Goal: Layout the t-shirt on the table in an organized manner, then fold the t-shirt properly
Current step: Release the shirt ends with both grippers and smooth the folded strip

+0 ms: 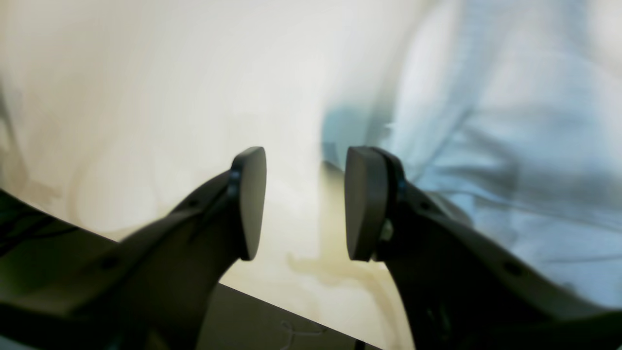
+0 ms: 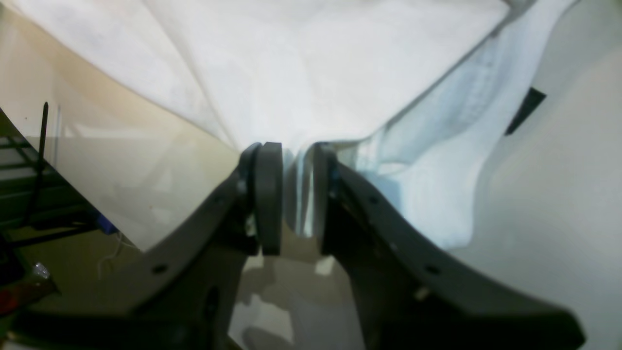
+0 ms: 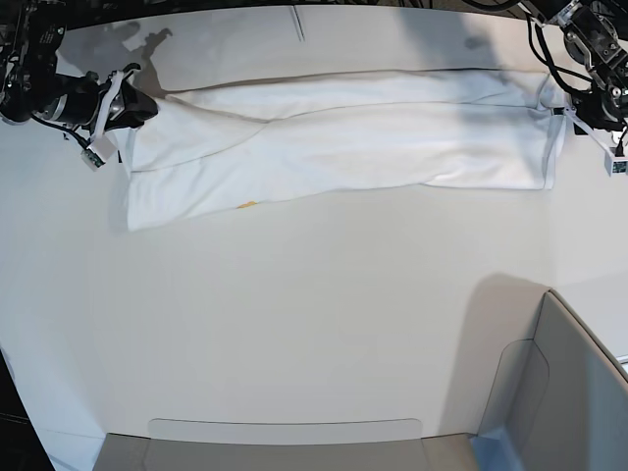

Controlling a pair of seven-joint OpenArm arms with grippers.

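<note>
Now folded lengthwise, t-shirt (image 3: 343, 142) stretched across far tabletop (image 3: 294, 324). Right hand (image 2: 291, 194) narrow w/ cloth edge between pads, prob. keeping that end taut. Left hand (image 1: 303, 204) wide, empty, beside other end.

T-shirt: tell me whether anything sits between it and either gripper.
Nothing visible does. The right gripper has a fold of the t-shirt between its fingers. The left gripper is open at the shirt's other end, with only bare table between its fingers and nothing blocking the way.
</note>
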